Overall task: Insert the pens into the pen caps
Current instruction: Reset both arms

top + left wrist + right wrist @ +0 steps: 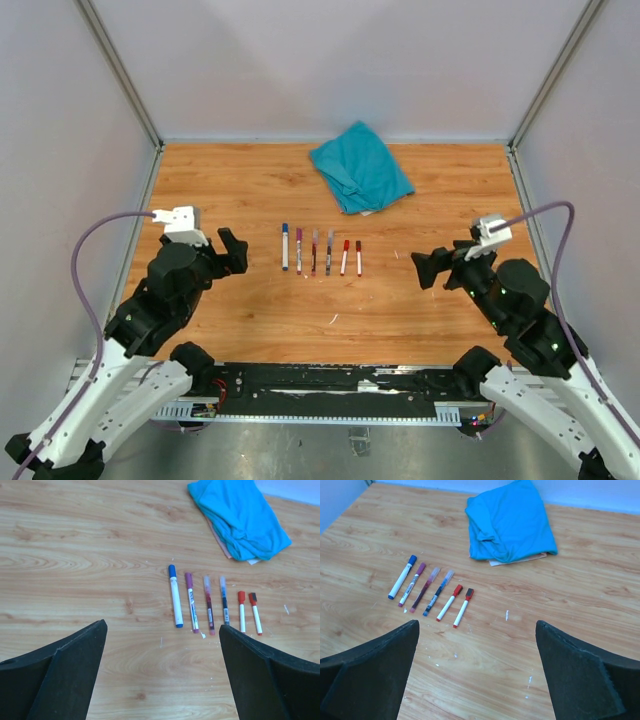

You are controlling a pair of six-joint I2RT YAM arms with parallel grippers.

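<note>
Left end effector (pixel 232 252) and right end effector (pixel 426 268) gape over wooden table (pixel 250 180), pale walls (pixel 330 60) around.

One camera looks down from high behind me over the whole table (pixel 250 310), while both wrist cameras, lower and nearer, share the pens (pixel 192 602).

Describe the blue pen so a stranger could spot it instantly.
Start at the teal cloth at the back. In front of it lies a row of six pens. The blue pen sits at its left end, thickest, with the only blue cap.
</note>
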